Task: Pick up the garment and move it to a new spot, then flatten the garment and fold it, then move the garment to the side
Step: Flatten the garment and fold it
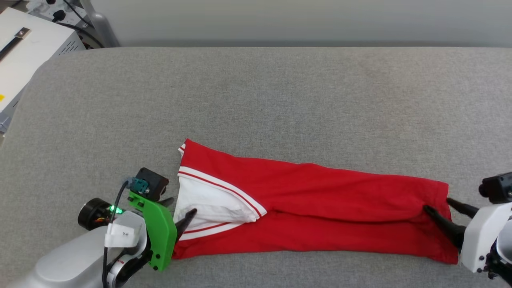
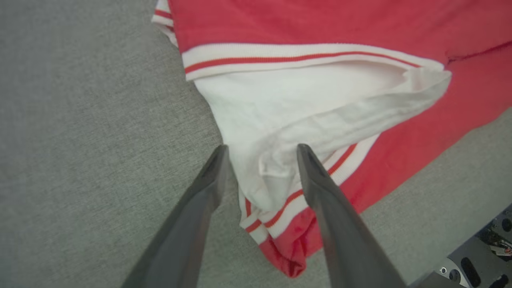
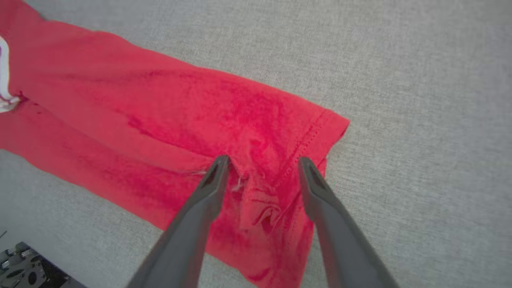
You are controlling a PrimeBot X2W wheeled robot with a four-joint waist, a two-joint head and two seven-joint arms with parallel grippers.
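A: Shirt [image 1: 312, 208]?

B: Lay folded into a long red band on the table [image 1: 256, 100], running left to right, flat but for a few creases. Showed much bare grey beyond the shirt's far edge and a thin strip at its near edge.

A: Left gripper [image 1: 182, 205]?

B: Sat at the shirt's left end, released, fingers spread wide. Straddled the white sleeve [image 2: 304, 100] in the wrist view, with one finger [image 2: 320, 188] at the red-and-white striped trim and the other over bare table just beside the shirt. Pinched nothing.

A: Touched the cloth?

B: Could not tell from either view.

A: Right gripper [image 1: 437, 204]?

B: Sat at the shirt's right end, likewise released. Bracketed a bunched wrinkle just inside the stitched hem [image 3: 316, 132], one finger over red cloth and the other at the shirt's end edge. Clamped on nothing.

A: Anything else?

B: Saw a white box [image 1: 24, 52] well off to the shirt's far left, past the table's rounded corner, with dark cables just behind it.
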